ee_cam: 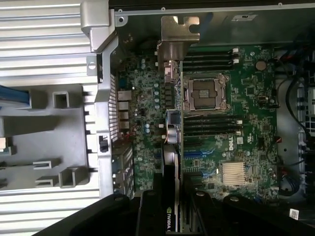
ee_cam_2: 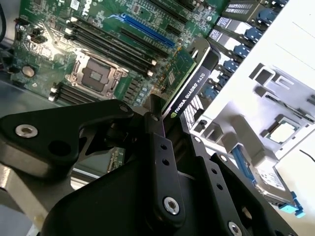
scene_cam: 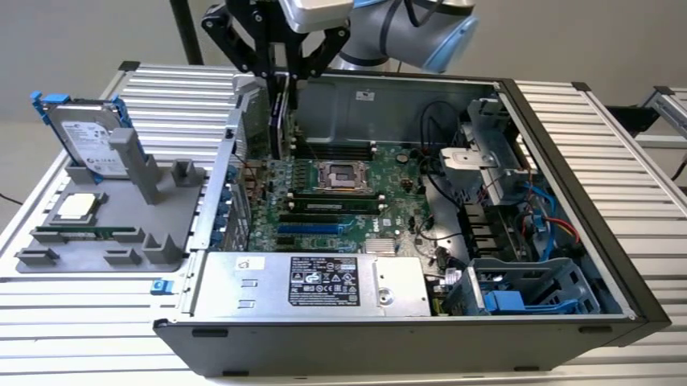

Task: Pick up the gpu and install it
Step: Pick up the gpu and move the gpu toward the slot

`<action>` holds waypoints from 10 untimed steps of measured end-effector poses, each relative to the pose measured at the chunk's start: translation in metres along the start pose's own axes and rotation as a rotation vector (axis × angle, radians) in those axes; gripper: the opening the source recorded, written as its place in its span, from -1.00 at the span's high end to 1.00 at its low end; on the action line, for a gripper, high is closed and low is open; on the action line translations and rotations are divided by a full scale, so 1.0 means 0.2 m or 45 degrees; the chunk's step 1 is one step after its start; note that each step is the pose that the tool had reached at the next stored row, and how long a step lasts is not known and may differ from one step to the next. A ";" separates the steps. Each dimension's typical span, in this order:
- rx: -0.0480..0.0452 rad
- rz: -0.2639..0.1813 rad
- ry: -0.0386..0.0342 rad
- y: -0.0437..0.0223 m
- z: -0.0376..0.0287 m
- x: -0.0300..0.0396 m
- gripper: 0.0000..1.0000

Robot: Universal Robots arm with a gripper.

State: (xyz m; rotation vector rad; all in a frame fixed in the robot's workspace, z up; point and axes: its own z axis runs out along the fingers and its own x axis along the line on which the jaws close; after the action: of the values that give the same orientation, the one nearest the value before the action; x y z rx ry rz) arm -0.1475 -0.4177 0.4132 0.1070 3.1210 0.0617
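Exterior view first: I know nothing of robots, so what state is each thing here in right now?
gpu: gripped, on edge over the motherboard, not seated.
gripper: shut on the gpu.
computer case: lying on its side, open.
processor socket: uncovered, looks empty.
blue slot: empty.
hard drive: standing on edge in the grey holder.
memory stick: lying in the grey holder.

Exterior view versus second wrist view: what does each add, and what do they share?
Exterior view: the silver power supply box and blue-grey drive cage inside the open black computer case. Second wrist view: the white-lettered shroud edge of the gpu, a flat green-and-black card, with a black finger on it. Both: the black gripper shut on the gpu; the green motherboard; the silver hard drive in a blue frame standing in the grey parts holder.
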 end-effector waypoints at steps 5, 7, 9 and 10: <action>0.000 0.000 0.0005 0.003 0.001 -0.043 1.00; 0.000 0.000 0.0008 0.004 0.001 -0.061 1.00; 0.000 0.000 0.0010 0.005 0.002 -0.079 1.00; 0.000 0.000 0.0011 0.006 0.002 -0.087 1.00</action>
State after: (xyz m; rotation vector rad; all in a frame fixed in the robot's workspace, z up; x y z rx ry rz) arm -0.1300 -0.4177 0.4131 0.1071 3.1218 0.0618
